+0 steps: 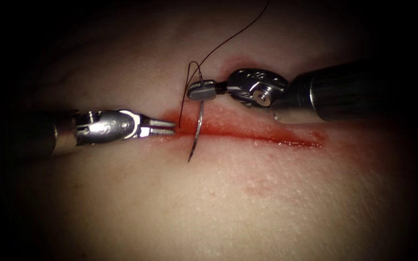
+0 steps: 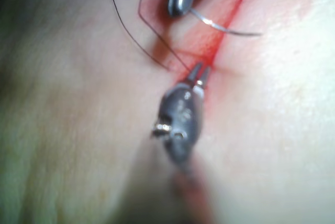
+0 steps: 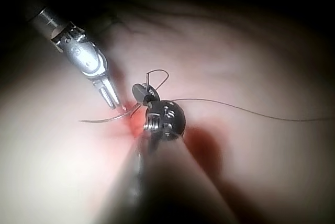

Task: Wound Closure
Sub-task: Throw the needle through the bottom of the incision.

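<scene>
Both hands sit at the cut point(image 1: 247, 133): my right hand point(image 1: 195, 91) grips the needle point(image 1: 198, 128) near its thread end, free of tissue point(image 1: 267, 203), left hand point(image 1: 168, 127) narrowly parted, empty.

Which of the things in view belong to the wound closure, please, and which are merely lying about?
In the job:
right tool, jaws shut on the needle near its thread end, needle clear of the tissue
left tool, jaws slightly open, holding nothing, at the cut
thread

Lying about:
red fluid along the cut

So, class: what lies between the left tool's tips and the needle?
In the endoscope view, only the red cut and a thread strand lie between left tool and needle.
</scene>
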Motion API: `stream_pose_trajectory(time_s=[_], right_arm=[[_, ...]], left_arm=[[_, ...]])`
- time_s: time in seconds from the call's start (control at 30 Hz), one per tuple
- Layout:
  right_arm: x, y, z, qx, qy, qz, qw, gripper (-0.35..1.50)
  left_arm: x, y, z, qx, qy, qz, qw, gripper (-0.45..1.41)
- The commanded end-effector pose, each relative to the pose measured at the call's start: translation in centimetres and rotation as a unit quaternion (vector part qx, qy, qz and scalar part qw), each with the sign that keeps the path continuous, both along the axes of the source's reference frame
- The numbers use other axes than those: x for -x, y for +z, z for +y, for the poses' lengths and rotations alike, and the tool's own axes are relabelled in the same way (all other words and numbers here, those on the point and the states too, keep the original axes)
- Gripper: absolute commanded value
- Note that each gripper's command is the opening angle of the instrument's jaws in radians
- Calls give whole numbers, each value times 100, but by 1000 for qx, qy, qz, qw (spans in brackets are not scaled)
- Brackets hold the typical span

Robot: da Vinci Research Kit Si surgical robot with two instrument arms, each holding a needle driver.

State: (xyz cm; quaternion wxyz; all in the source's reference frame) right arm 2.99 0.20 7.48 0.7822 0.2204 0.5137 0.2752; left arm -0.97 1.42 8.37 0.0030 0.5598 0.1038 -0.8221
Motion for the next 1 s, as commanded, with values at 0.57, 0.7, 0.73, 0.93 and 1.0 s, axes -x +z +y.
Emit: stream_pose_trajectory(time_s=[0.57,0.7,0.73,0.93,1.0], right_arm=[[-17,10,2,103,-19,-9,994,-35],[-17,11,3,119,-19,-16,993,-35],[-17,11,3,127,-18,-20,992,-35],[-17,11,6,155,-20,-32,987,-35],[-17,12,6,158,-19,-34,987,-35]], left_arm=[[13,48,-13,-20,63,59,996,-35],[15,58,-11,-22,73,71,995,-35],[16,60,-10,-24,72,72,995,-35],[18,73,-4,-29,72,78,994,-35],[19,79,-2,-30,75,83,993,-35]])
